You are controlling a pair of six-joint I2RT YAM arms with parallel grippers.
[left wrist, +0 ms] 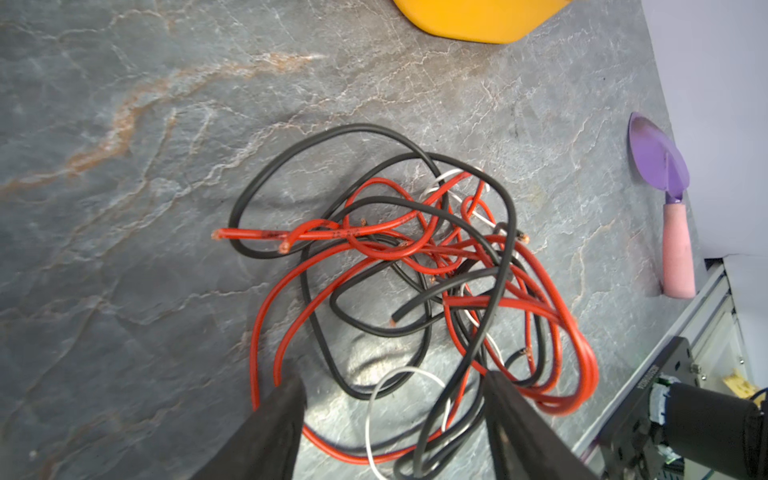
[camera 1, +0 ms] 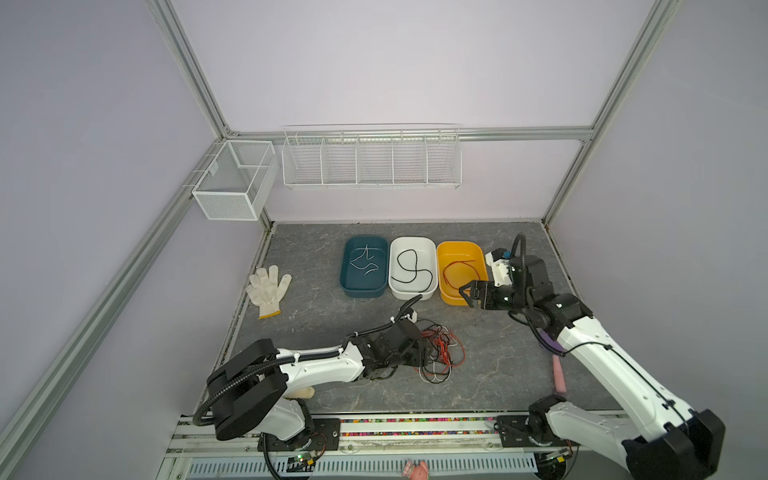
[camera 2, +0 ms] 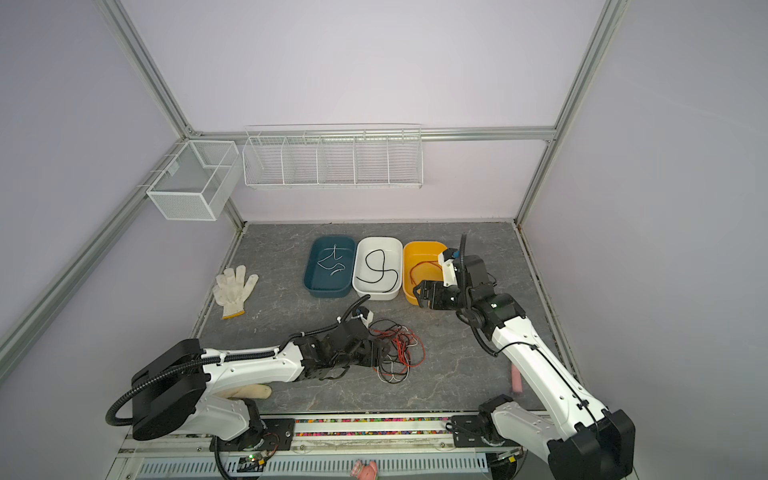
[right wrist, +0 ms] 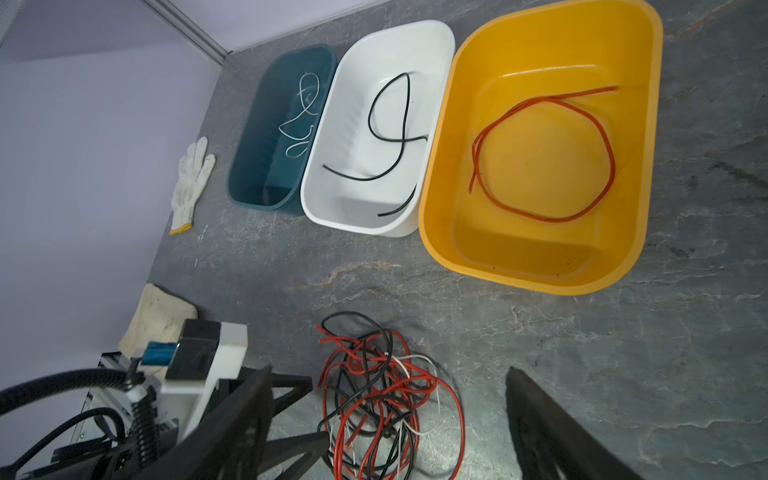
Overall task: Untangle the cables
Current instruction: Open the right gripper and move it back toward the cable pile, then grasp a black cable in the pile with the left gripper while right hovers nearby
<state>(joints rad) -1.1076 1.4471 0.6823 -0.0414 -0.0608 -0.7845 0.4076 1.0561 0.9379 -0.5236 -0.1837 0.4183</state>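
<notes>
Three far bins (camera 1: 401,293) hold sorted strands (right wrist: 475,158); the remaining cables (left wrist: 409,251) lie tangled at near centre. The left gripper (left wrist: 392,380) straddles them, jaws partly apart, clamping nothing; the right gripper (camera 1: 466,296) is spread wide and empty. Next: pinch one strand.

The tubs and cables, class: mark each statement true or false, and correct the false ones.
1. The yellow tub holds a red cable. True.
2. The white tub holds a white cable. False: the white tub holds a black cable.
3. A tangled pile of red, black and white cables lies on the table, at the left end effector. True.
4. The right end effector is shut on a red cable. False: the right end effector is open and holds nothing.
5. The white glove lies inside the teal tub. False: the white glove lies on the table, apart from the teal tub.
</notes>
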